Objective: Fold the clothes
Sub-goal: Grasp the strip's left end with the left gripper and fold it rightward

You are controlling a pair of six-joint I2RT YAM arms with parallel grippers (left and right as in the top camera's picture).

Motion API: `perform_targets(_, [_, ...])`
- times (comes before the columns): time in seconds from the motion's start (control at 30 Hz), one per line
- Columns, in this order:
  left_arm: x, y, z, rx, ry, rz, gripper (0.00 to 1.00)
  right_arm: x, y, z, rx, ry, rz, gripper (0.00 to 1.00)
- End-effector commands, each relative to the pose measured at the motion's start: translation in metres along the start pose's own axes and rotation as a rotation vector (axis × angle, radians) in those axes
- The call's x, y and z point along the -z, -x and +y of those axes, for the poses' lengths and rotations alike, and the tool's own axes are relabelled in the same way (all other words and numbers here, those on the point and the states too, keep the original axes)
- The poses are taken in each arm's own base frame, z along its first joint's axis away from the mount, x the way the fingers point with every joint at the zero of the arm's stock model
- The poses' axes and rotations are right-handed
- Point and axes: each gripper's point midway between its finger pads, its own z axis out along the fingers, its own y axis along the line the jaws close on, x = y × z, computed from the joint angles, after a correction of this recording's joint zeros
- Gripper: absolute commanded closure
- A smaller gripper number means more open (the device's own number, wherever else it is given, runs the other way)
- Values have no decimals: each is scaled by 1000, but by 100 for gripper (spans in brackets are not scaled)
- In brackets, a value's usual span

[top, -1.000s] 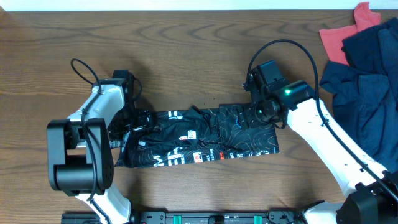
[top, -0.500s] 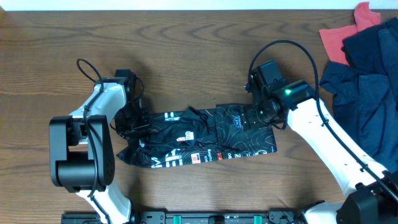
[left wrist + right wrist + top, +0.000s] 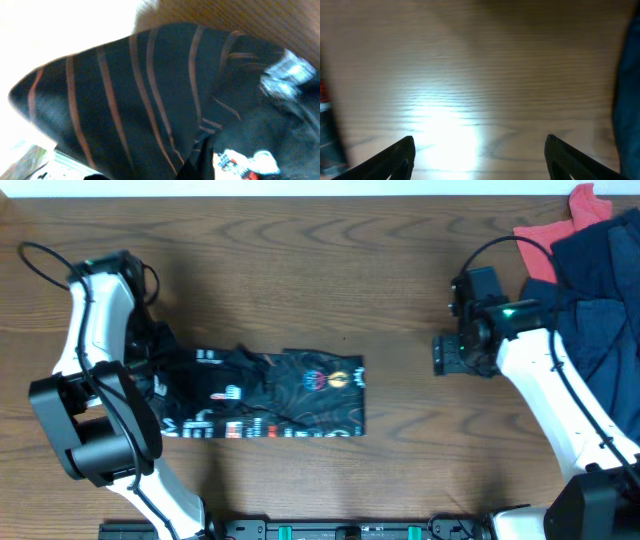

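Note:
The clothes (image 3: 270, 395), a black shiny T-shirt with thin orange lines and white lettering, lie as a flat band on the wooden table (image 3: 300, 270), left of centre. My left gripper (image 3: 152, 370) is at the band's left end and shut on the cloth. Its fingers are hidden in the left wrist view, which black orange-striped fabric (image 3: 150, 100) fills from close up. My right gripper (image 3: 445, 355) hovers over bare wood a short way right of the shirt. In the right wrist view it (image 3: 479, 142) stands open with nothing between its fingers (image 3: 395, 157).
A plain navy garment (image 3: 590, 330) is heaped at the right edge of the table, with a red cloth (image 3: 545, 240) behind it. The navy fabric (image 3: 627, 100) lies just right of my right gripper. The table's back edge runs along the top.
My left gripper shut on the shirt's left end and swung left, dragging the shirt with it. My right gripper came off the shirt's right end and moved right, still open.

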Motion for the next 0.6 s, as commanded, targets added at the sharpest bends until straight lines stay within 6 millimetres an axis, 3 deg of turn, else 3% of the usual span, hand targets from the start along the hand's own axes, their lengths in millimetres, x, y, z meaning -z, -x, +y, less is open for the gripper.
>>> perform_targets(0.0, [27, -13, -20, -34, -61, 0, 94, -3, 1, -18, -35, -39, 9, 19])
perform_targets(0.17, [39, -51, -61, -157, -51, 36, 94, -3, 0, -22, -46, -42, 14, 19])
perform_targets(0.4, [37, -109, -138, -377, -28, 24, 94, -3, -1, -22, -40, -42, 19, 18])
perform_targets(0.57, [36, -137, -185, -460, -45, -53, 94, -3, -3, -22, -28, -43, 28, 18])
